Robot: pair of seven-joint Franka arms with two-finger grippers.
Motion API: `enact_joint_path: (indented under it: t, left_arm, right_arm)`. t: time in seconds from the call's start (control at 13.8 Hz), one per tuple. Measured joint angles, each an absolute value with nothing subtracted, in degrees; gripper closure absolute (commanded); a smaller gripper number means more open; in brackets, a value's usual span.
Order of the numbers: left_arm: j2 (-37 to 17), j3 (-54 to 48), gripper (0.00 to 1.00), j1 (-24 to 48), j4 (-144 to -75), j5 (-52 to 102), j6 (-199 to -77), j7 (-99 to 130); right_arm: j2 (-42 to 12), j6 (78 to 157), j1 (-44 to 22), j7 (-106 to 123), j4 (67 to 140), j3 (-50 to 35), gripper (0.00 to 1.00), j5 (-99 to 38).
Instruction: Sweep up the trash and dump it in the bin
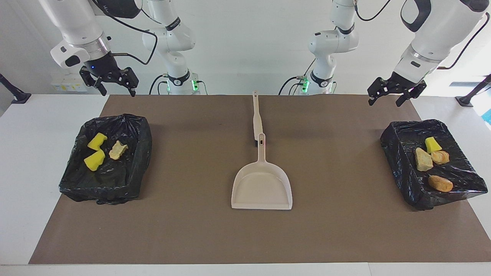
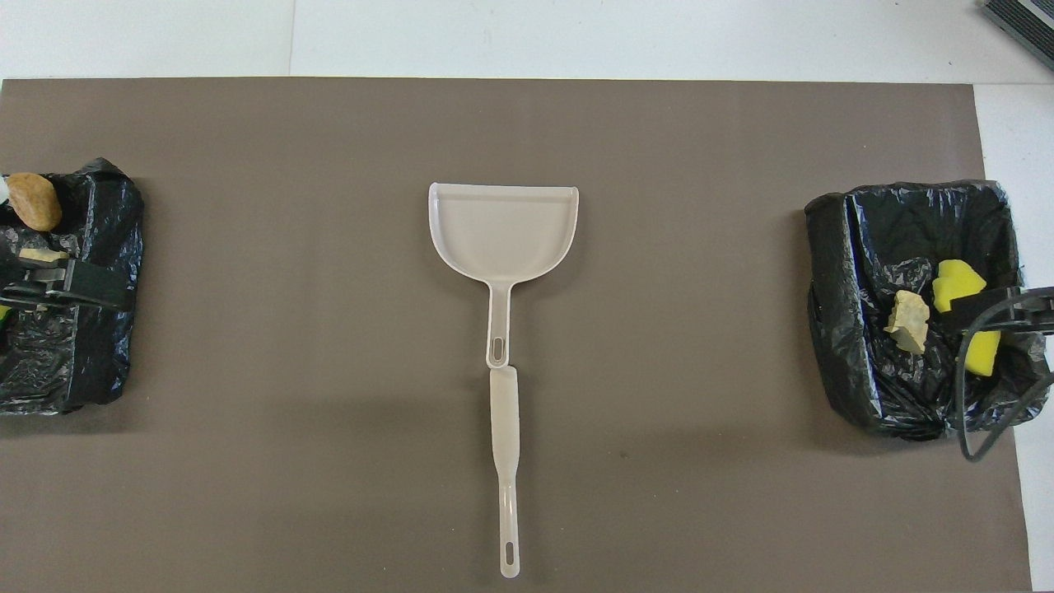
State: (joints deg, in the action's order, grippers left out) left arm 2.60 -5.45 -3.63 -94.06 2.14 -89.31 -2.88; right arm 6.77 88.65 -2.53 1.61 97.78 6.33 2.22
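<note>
All the trash lies in two bins lined with black bags. The bin (image 1: 103,191) at the right arm's end holds two yellow wedges (image 1: 94,160) and a pale flaky piece (image 1: 117,150). In the bin (image 1: 402,168) at the left arm's end are a yellow wedge (image 1: 432,145), a beige lump (image 1: 423,160) and two orange-brown bread pieces (image 1: 440,183). My right gripper (image 1: 117,90) hangs open and empty, high over its bin's robot-side edge. My left gripper (image 1: 384,101), also open and empty, is raised over the mat by its bin.
A beige dustpan (image 1: 262,188) lies empty at the middle of the brown mat (image 1: 191,230), its handle pointing toward the robots. A beige brush handle (image 1: 257,119) lies end to end with it, nearer the robots. White table borders the mat.
</note>
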Motion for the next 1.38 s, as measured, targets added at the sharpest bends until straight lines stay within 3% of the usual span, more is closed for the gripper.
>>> enact_joint_path:
  t: [0.58, 1.02, 1.38]
  left_arm:
    - [2.6, -5.9, 0.0, -3.5, -94.1, 1.2, -90.9, -7.6]
    - [2.6, -6.0, 0.0, -3.5, -94.1, 1.1, -90.9, -7.8]
    - [2.6, -6.0, 0.0, -3.5, -94.1, 1.1, -90.9, -7.9]
  right_arm:
    - [6.8, 88.7, -2.5, 1.6, 98.2, 6.3, 0.0, 2.2]
    - [6.2, 97.0, -0.2, 1.6, 103.1, 6.4, 0.0, 2.2]
    - [6.4, 96.3, 0.1, 1.7, 102.4, 6.0, 0.0, 2.2]
